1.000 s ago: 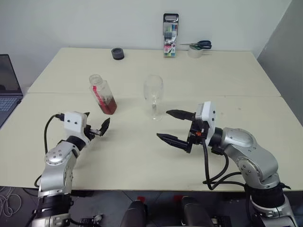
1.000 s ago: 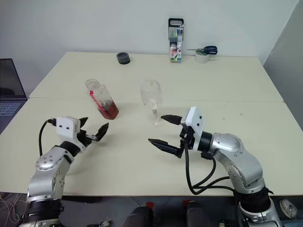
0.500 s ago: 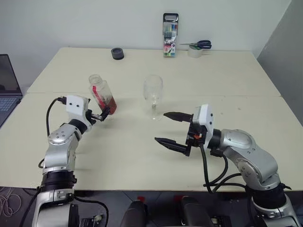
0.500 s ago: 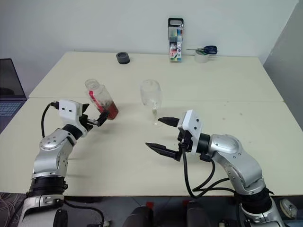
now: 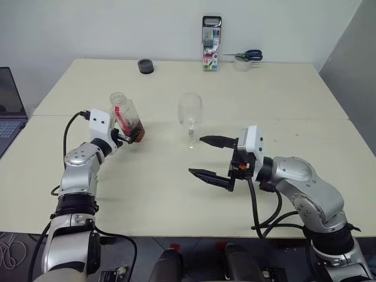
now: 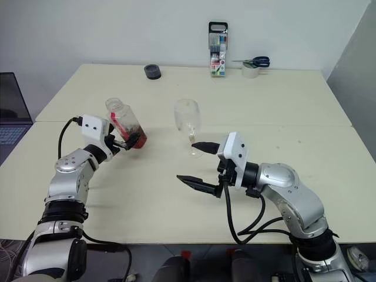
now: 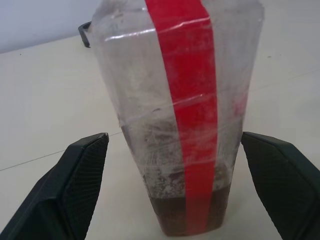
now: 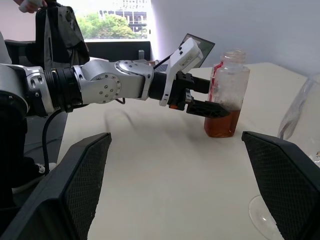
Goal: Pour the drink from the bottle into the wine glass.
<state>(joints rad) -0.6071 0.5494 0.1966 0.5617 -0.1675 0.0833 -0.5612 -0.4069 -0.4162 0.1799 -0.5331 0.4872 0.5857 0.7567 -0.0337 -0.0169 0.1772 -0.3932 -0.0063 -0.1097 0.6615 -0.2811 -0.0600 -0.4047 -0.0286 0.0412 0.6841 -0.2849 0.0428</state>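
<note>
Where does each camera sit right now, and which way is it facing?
Head stereo pair: looks forward and down over the table; both arms show.
Left wrist view: looks along the open left hand at the uncapped bottle between its fingers.
Right wrist view: looks along the open right hand across the table at the left arm; wine glass at its edge.
Shared: the bottle and the left hand appear in all.
</note>
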